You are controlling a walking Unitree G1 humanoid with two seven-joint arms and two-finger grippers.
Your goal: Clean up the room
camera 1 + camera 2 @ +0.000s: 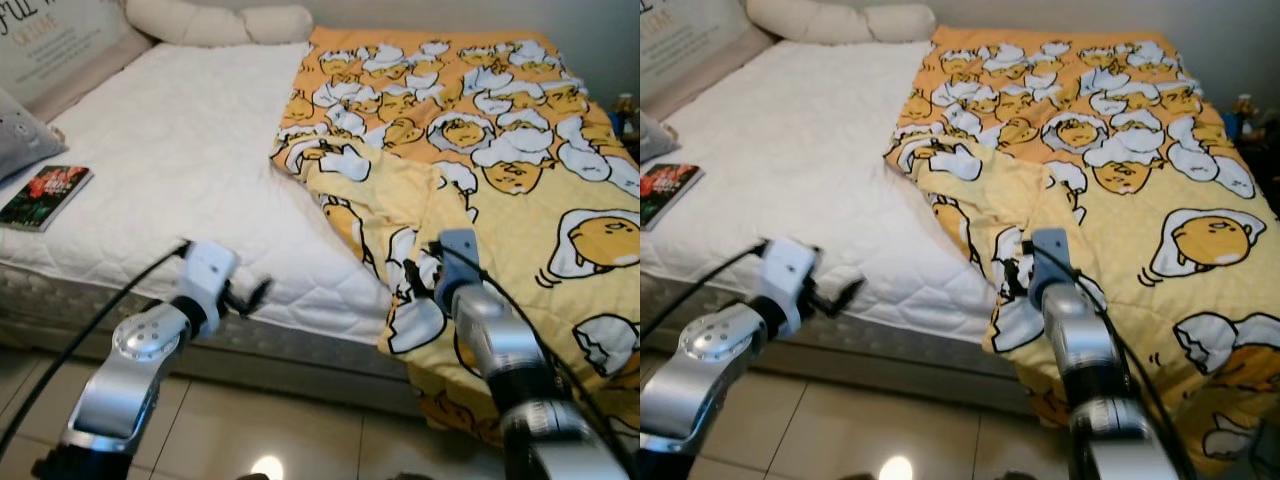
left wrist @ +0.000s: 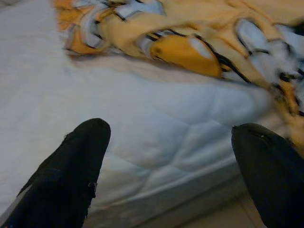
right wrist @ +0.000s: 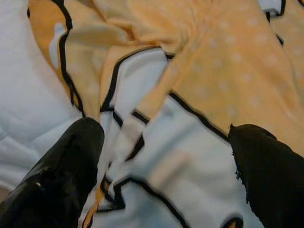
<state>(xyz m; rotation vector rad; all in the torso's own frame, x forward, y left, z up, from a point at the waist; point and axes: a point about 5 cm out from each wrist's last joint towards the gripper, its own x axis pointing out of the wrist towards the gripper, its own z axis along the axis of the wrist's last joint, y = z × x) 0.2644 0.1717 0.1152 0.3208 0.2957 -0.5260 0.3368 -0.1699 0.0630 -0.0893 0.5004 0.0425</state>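
A yellow blanket (image 1: 500,170) printed with egg-yolk cartoons covers the right half of the bed and hangs over its front edge. Its left edge is folded back, baring the white quilted mattress (image 1: 180,160). My right gripper (image 1: 418,275) is open just over the blanket's crumpled front corner (image 3: 180,156), one finger (image 3: 61,175) to each side of the cloth. My left gripper (image 1: 250,296) is open at the mattress's front edge (image 2: 166,156), with nothing between its fingers (image 2: 66,175).
A book (image 1: 45,196) with a dark cover lies on the mattress at the left edge. A grey pillow (image 1: 20,135) and a long cream bolster (image 1: 215,22) rest near the headboard. Pale tiled floor (image 1: 260,430) runs before the bed.
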